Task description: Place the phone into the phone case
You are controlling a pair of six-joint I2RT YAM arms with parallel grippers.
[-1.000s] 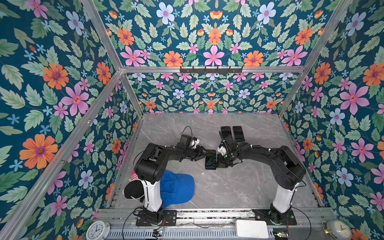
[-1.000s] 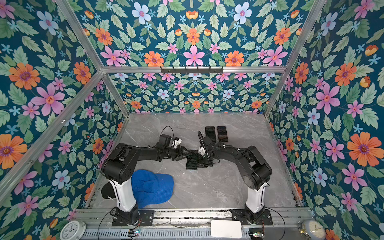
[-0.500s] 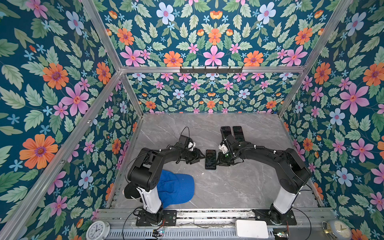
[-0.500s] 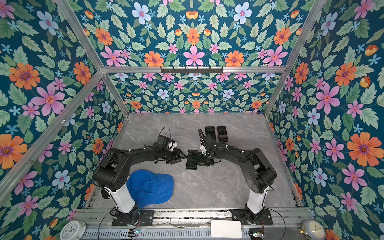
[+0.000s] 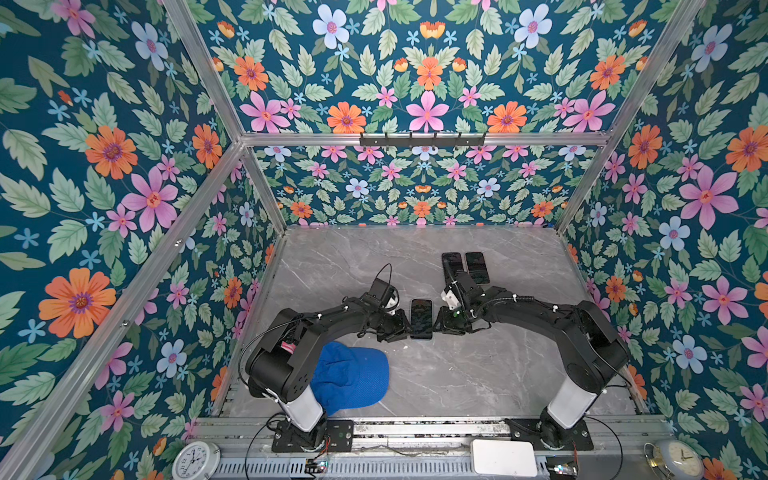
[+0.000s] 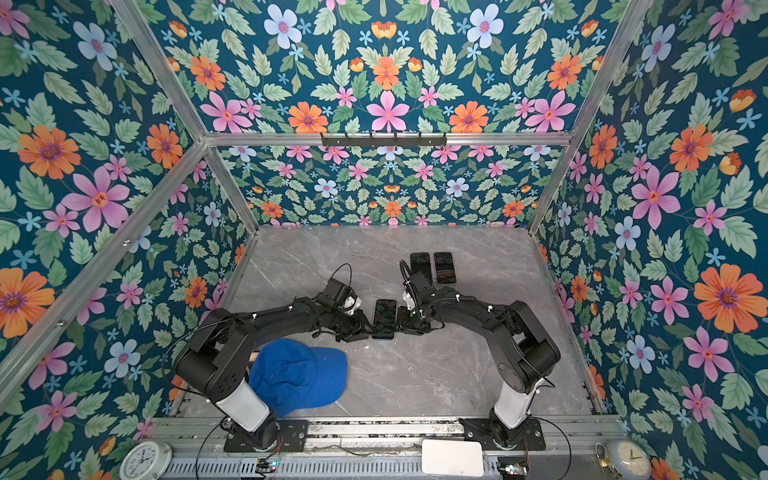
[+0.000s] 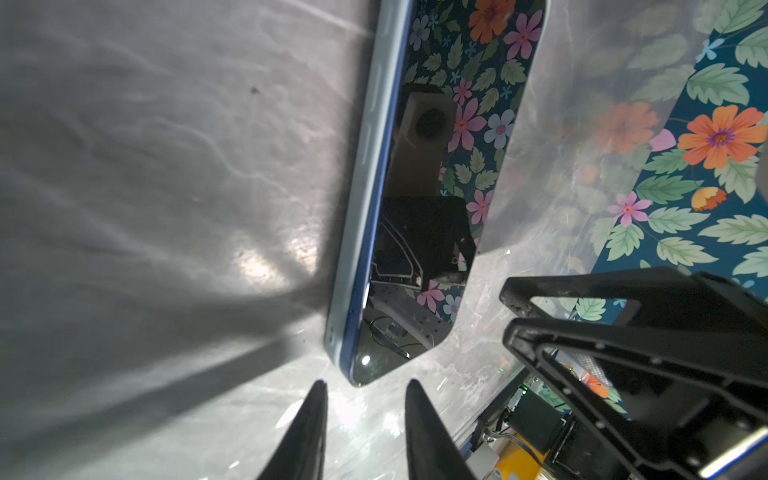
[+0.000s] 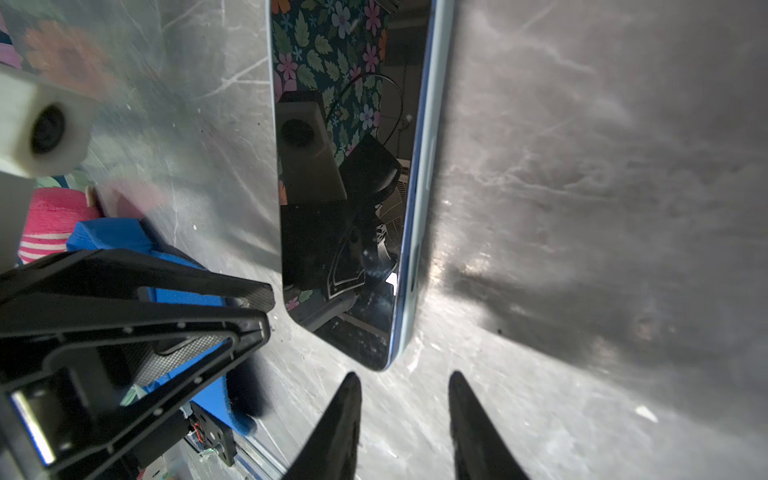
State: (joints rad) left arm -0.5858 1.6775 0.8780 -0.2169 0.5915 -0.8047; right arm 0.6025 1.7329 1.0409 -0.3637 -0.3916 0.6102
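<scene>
The phone (image 5: 421, 319) (image 6: 384, 318) lies flat, dark screen up, in the middle of the grey marble table. In the wrist views a deep blue frame and a pale blue phone case rim (image 7: 365, 166) (image 8: 428, 145) run along the phone's (image 7: 432, 199) (image 8: 345, 187) long side. My left gripper (image 5: 405, 328) (image 6: 365, 328) (image 7: 365, 384) stands at its near left corner, open, nothing between the fingers. Opposite it at the near right corner, my right gripper (image 5: 438, 326) (image 6: 401, 324) (image 8: 404, 376) is also open and holds nothing. Neither gripper's fingertips touch the phone.
Two more dark phones (image 5: 452, 264) (image 5: 476, 268) lie side by side behind the right arm. A blue cap (image 5: 353, 378) sits by the left arm's base. A white box (image 5: 503, 457) and two clocks (image 5: 195, 461) (image 5: 675, 457) stand at the front rail.
The right gripper's jaws have come apart and let go of the phone. The left gripper drew back, then returned to the phone's corner with narrower jaws. The phone now lies flat.
</scene>
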